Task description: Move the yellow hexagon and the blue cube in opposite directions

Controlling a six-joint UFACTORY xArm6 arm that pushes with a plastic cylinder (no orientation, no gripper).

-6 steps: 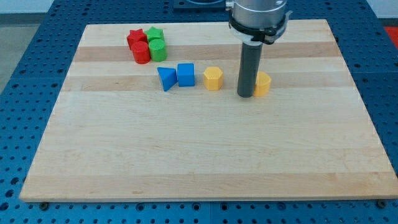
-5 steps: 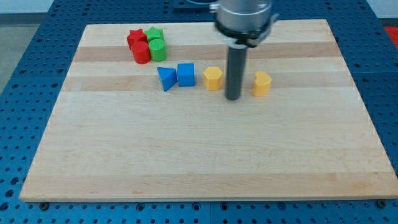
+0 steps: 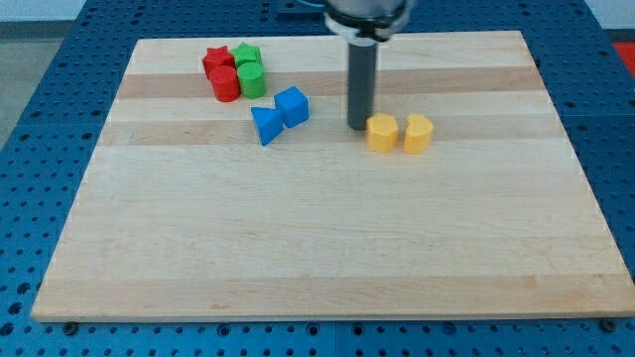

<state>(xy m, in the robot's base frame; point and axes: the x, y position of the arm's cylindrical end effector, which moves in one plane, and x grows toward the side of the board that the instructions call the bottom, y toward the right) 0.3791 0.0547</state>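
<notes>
The yellow hexagon (image 3: 382, 132) sits right of the board's centre, close beside another yellow block (image 3: 418, 133) on its right. The blue cube (image 3: 292, 106) lies turned at an angle, touching the blue triangular block (image 3: 265, 126) at its lower left. My tip (image 3: 358, 126) stands on the board just left of and slightly above the yellow hexagon, very close to it, and well to the right of the blue cube.
A cluster of two red blocks (image 3: 220, 73) and two green blocks (image 3: 248, 69) sits at the board's upper left. The wooden board (image 3: 317, 238) lies on a blue perforated table.
My tip moved left and then up the view. The yellow hexagon has shifted right, next to the other yellow block. The blue cube has shifted slightly up and rotated.
</notes>
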